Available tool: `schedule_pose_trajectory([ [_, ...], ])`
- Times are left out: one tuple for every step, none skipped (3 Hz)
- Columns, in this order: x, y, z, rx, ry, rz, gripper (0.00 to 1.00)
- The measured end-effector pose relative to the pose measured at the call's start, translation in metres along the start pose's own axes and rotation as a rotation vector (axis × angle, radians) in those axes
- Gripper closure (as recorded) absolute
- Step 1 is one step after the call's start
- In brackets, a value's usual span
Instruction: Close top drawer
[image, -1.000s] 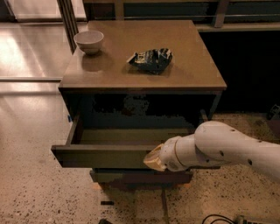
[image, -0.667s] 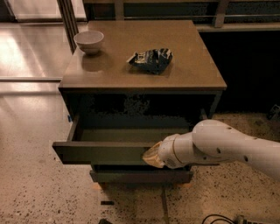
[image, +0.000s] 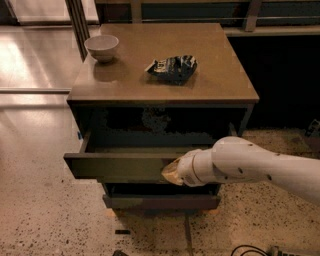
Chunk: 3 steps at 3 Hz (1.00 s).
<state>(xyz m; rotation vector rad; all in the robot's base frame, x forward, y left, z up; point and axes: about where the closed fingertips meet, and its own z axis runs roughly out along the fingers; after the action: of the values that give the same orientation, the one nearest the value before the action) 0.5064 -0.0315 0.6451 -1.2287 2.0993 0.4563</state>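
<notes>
The top drawer (image: 117, 167) of the brown cabinet (image: 165, 95) stands pulled out, its long dark front facing me and part of its floor showing behind it. My gripper (image: 171, 172) at the end of the white arm (image: 250, 165) rests against the drawer front, right of its middle. Its tan tip and white body show.
On the cabinet top are a white bowl (image: 102, 47) at the back left and a crumpled dark snack bag (image: 172, 68) near the middle. A lower drawer front (image: 160, 201) sticks out slightly beneath. Speckled floor lies around; a dark rail and wall stand behind.
The drawer front has slid back toward the cabinet, less of its floor shows, and my gripper has followed it inward.
</notes>
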Motion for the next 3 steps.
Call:
schedule_pose_trajectory([
  [-0.002, -0.005, 0.001, 0.015, -0.010, 0.007, 1.00],
  [-0.007, -0.021, 0.010, 0.051, -0.054, 0.033, 1.00],
  [-0.010, -0.042, 0.024, 0.090, -0.083, 0.051, 1.00],
])
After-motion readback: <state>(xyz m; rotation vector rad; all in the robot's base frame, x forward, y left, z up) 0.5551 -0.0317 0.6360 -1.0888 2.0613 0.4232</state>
